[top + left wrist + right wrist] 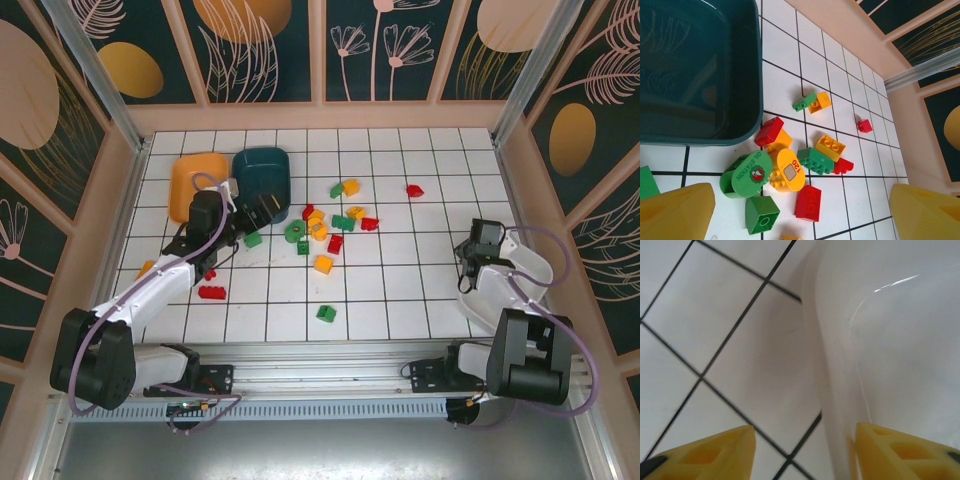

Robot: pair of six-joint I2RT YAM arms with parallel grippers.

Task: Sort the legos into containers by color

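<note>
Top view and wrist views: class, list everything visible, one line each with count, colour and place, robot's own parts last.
orange tray: one, orange, far left of the table.
dark teal tray: one, dark teal, right of the orange tray.
white tray: one, white, right side, by the right arm.
red legos: about six, red, mostly mid-table, two by the left arm.
green legos: about six, green, mid-table.
yellow legos: about six, yellow-orange, mid-table, one at the left edge.
table: one, white tiles, black lines.
wall panels: several, dark plant prints, around the table.
left gripper: one, yellow-tipped, open, over the teal tray's near edge.
right gripper: one, yellow-tipped, open, astride the white tray's wall.
</note>
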